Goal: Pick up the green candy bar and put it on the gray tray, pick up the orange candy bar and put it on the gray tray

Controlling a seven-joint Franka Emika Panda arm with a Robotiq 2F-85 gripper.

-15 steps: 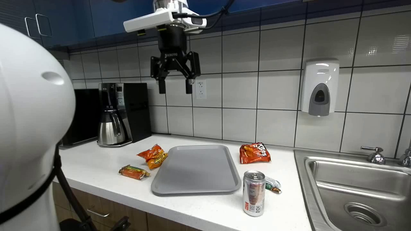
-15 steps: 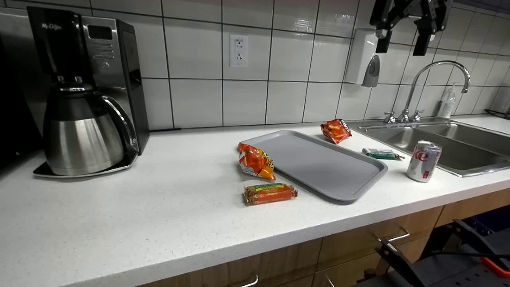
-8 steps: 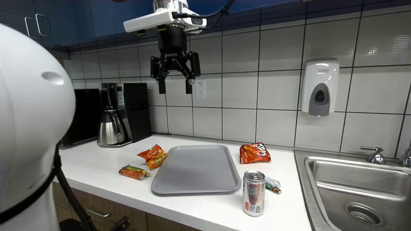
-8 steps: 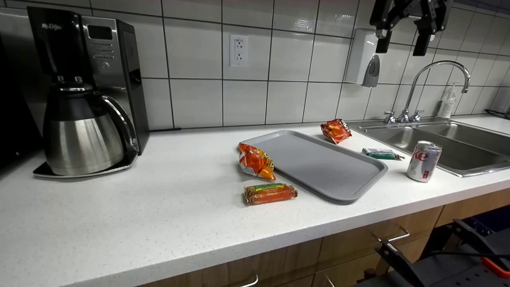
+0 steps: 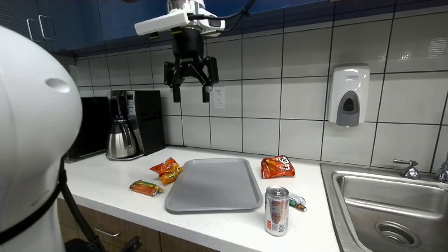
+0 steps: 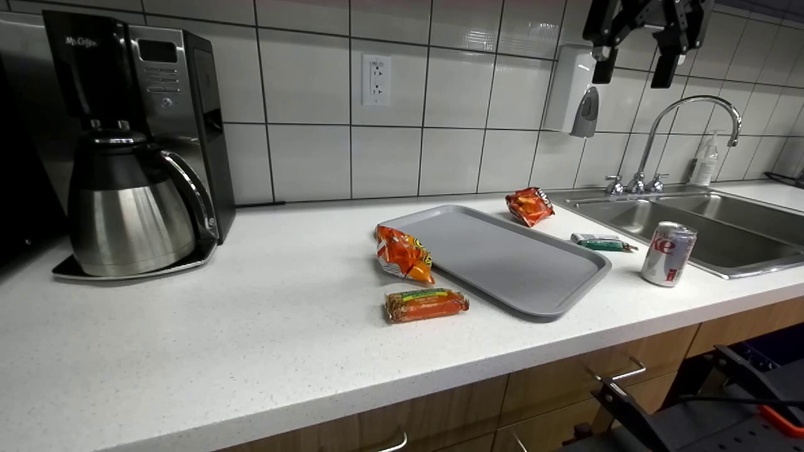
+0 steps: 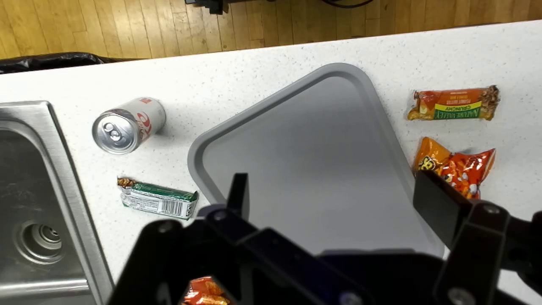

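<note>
Wrist view: “NATURE VALLEY”, “CRUNCHY” and “PEANUT BUTTER”, inverted, on the orange granola bar (image 7: 455, 103); a barcode (image 7: 172, 208) on the green bar (image 7: 159, 200). In an exterior view: “ROBOTIQ” on the gripper (image 5: 191, 98). In an exterior view: “Mr. Coffee” on the coffee maker (image 6: 171, 119); red “ke” on the soda can (image 6: 669, 254). Red chip bag (image 5: 277, 168): lettering partly legible.

The tray (image 7: 313, 148) is seen from above in the wrist view and from in front of the counter (image 6: 264, 339) toward the wall (image 5: 262, 98) in both exterior views.
</note>
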